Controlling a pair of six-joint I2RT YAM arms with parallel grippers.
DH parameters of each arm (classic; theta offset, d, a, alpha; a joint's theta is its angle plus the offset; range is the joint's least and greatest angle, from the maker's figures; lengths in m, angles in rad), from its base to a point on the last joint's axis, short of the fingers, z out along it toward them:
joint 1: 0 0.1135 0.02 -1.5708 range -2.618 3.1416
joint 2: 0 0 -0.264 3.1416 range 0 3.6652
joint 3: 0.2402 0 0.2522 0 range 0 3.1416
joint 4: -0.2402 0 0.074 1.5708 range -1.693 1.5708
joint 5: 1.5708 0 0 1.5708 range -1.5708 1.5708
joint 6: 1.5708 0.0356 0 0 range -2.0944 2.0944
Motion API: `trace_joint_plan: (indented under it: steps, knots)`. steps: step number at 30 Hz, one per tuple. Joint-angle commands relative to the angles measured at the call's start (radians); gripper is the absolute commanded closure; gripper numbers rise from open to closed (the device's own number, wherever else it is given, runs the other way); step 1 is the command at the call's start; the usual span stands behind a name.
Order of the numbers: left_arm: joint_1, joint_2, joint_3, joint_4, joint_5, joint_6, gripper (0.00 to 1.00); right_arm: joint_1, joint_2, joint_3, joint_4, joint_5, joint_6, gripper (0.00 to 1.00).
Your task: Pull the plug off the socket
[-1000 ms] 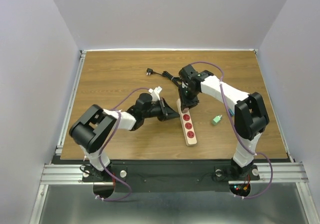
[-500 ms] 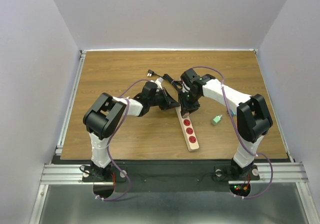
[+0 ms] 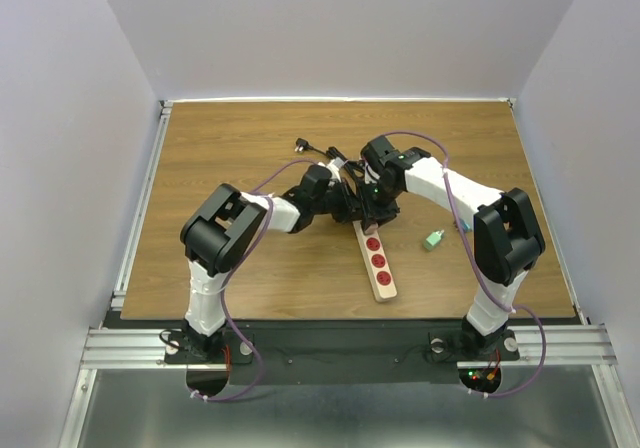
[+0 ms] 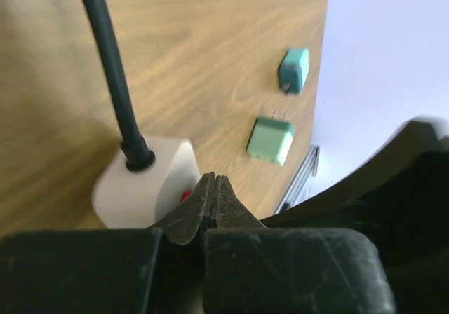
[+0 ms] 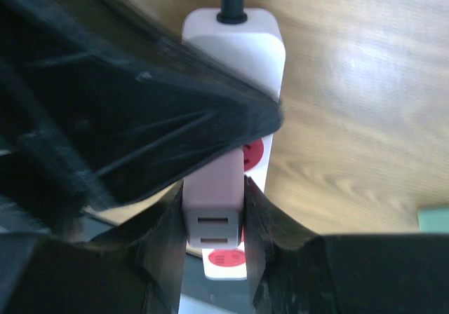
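The socket (image 3: 379, 264) is a beige strip with red outlets, lying at mid-table with its black cord (image 3: 322, 150) running back. My right gripper (image 3: 373, 211) is shut on the plug (image 5: 212, 202), a pale pink block with two slots, which stands over the strip's far half (image 5: 236, 42); its prongs are hidden. My left gripper (image 3: 352, 208) is shut with nothing in it. Its tip (image 4: 212, 182) rests at the strip's cord end (image 4: 140, 188), right beside the right gripper, and its black body (image 5: 133, 118) crosses the right wrist view.
A green adapter (image 3: 432, 239) lies on the wood right of the strip; the left wrist view shows it (image 4: 271, 139) with a second teal one (image 4: 293, 69) behind. The cord's own plug (image 3: 299, 145) lies at the back. Walls close in three sides.
My left arm has swung its shut gripper rightward to the strip's cord end, beside the right gripper. The strip has shifted slightly. The right gripper has kept its grip.
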Motion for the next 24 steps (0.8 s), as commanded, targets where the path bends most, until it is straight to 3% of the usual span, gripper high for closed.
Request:
trace_joint_plan:
  steps: [1, 13, 24]
  knots:
    - [-0.104, 0.033, -0.022, 0.015, 0.016, 0.004, 1.0, 0.014, 0.0, 0.094, 0.044, 0.038, 0.021, 1.0]
    - [-0.107, 0.116, -0.108, 0.024, 0.019, 0.018, 1.0, 0.013, 0.013, 0.324, -0.024, 0.212, 0.066, 1.0]
    - [-0.104, 0.134, -0.113, 0.024, 0.023, 0.025, 1.0, 0.01, 0.004, 0.387, -0.059, 0.301, 0.086, 0.99]
